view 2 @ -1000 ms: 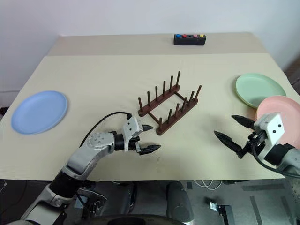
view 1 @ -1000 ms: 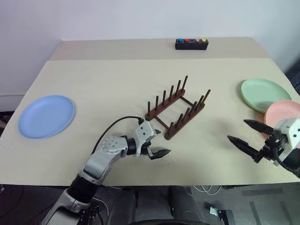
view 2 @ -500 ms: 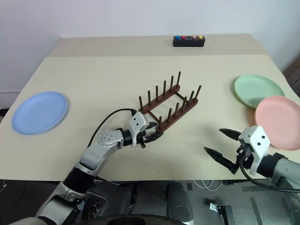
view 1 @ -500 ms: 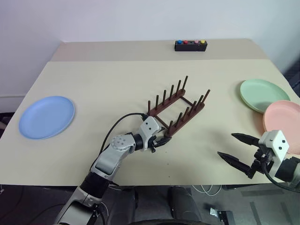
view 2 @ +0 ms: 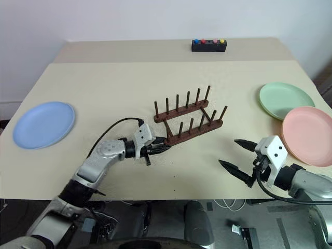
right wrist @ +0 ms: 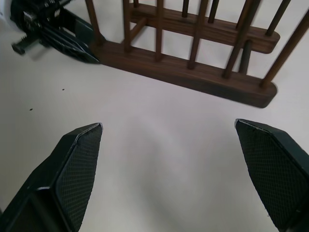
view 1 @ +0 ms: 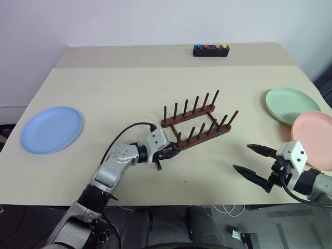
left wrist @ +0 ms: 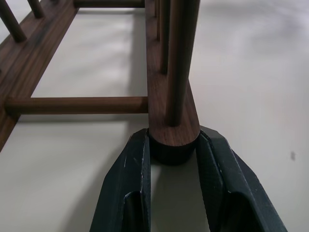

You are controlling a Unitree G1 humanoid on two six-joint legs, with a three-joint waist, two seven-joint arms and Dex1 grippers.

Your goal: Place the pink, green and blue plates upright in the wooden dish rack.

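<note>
The rack [left wrist: 166, 92] my left hand [left wrist: 174, 159] grips is dark, smooth wood with visible grain. My fingers [right wrist: 72, 169] are black, finely textured pads. The counter [view 1: 114, 88] looks matt beige.

The left arm reaches in from the lower left with its elbow bent, a black cable looping over the silver forearm; the left gripper [left wrist: 173, 157] points to the right and slightly down, and its two black fingers [left wrist: 130, 183] are pinched on the rounded end of the near rail of the wooden dish rack [view 1: 199, 120] (one finger on each side of the rail, touching it). The right arm comes in low from the right edge, wrist angled inward; the right gripper [view 1: 254, 163] hangs above the table with its fingers spread wide and holding nothing.
</note>
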